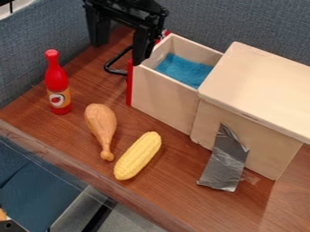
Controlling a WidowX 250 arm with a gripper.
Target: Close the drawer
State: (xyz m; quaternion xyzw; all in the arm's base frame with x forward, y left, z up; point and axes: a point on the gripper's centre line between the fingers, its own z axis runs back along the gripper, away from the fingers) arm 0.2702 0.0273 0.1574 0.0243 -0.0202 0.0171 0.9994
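Your black two-finger gripper is at the drawer's handle end, fingers spread apart; contact cannot be confirmed. You have the wooden drawer standing open from its cabinet, blue cloth inside, black handle facing outward.

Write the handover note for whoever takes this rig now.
Gripper: open, nothing held, above the drawer's handle end, one finger right by the red front.
Drawer: pulled out of the wooden box, blue lining visible inside.
Done: drawer not closed yet.
Left: push it fully in.
Bottle, drumstick and corn lie off to the side.
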